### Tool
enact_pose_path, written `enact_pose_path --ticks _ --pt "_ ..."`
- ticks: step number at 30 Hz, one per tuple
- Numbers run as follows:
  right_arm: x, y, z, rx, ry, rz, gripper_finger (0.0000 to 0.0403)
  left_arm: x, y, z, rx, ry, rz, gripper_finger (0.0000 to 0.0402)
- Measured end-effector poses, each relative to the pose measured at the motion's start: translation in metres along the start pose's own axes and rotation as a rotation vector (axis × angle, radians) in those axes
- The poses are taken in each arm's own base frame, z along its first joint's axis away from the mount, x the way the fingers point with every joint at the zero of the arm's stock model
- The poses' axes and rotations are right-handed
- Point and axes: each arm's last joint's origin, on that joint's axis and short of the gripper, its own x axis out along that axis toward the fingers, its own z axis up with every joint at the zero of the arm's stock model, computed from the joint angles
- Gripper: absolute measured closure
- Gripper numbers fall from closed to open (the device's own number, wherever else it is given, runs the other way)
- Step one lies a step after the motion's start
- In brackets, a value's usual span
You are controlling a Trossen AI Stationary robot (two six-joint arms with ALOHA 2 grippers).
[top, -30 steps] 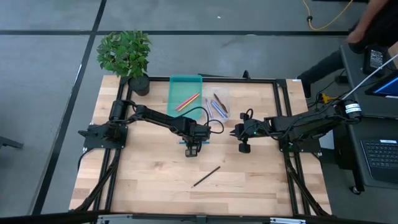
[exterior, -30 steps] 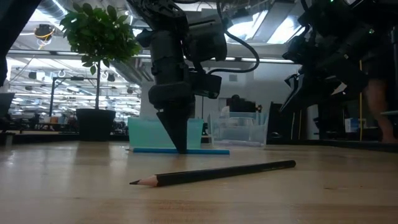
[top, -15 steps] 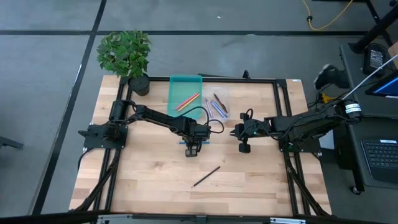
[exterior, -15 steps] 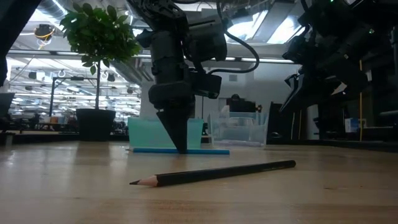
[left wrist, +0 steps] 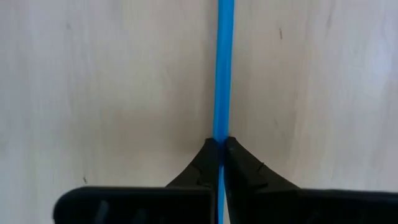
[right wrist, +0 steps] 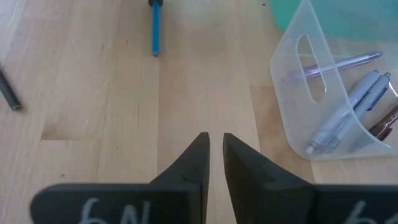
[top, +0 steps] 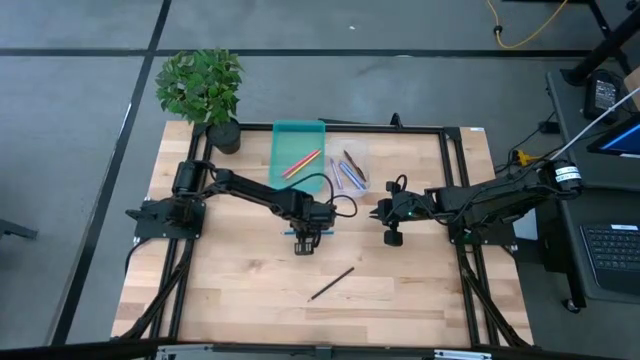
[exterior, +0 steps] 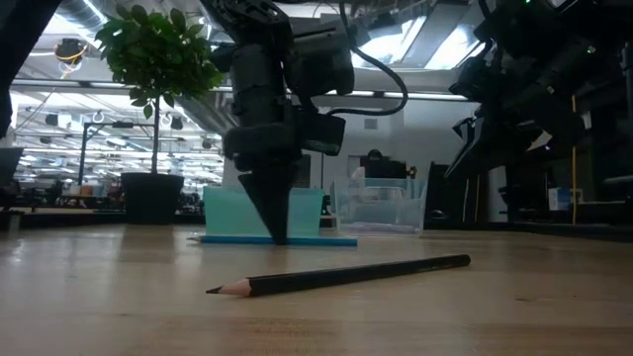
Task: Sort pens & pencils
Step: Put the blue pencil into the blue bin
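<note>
Left claw pinches the blue pencil, which lies flat on the table.

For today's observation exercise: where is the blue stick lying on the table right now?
In the high view, the blue stick lies mid-table just in front of the teal tray, pinched by the left gripper. The black pencil lies nearer the front edge.

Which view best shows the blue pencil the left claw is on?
Left wrist view: the blue pencil runs between the shut left claw. Low view shows it edge-on; right wrist shows one end; high view mostly hides it.
</note>
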Motion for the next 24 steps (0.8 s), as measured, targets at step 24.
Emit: enact_pose_path --ticks 24 --pt "0.0 0.0 -0.001 0.0 0.008 0.017 0.0354 -0.052 -0.009 -0.006 -0.004 -0.089 0.115 0.04"
